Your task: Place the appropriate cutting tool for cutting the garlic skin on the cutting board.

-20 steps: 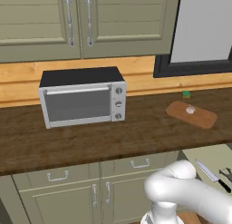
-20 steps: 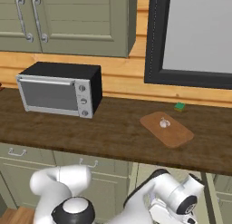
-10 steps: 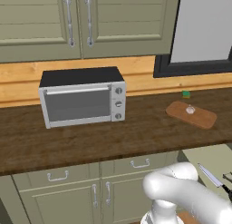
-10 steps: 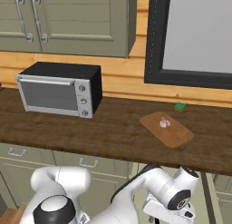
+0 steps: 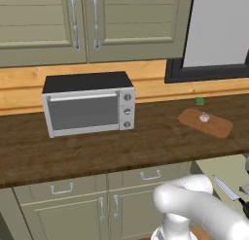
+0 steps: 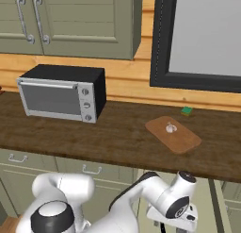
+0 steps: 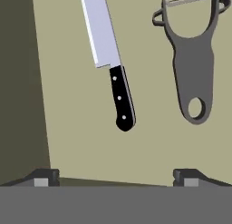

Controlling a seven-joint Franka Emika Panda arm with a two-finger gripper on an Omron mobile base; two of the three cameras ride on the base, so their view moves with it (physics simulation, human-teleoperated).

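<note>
Shifted left since before, the arm hangs over the knife (image 7: 111, 60), jaws apart and empty. Centre on its black handle, clear of the peeler (image 7: 190, 60), before closing.

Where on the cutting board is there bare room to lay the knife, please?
The cutting board is bare toward its front right end; the garlic takes its back left part. The wide counter stretch between toaster oven and board is open too.

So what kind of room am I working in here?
A kitchen, and a rendered one. A toaster oven sits on a wooden counter under wall cabinets, a cutting board holds garlic, and a knife lies beside a peeler.
</note>
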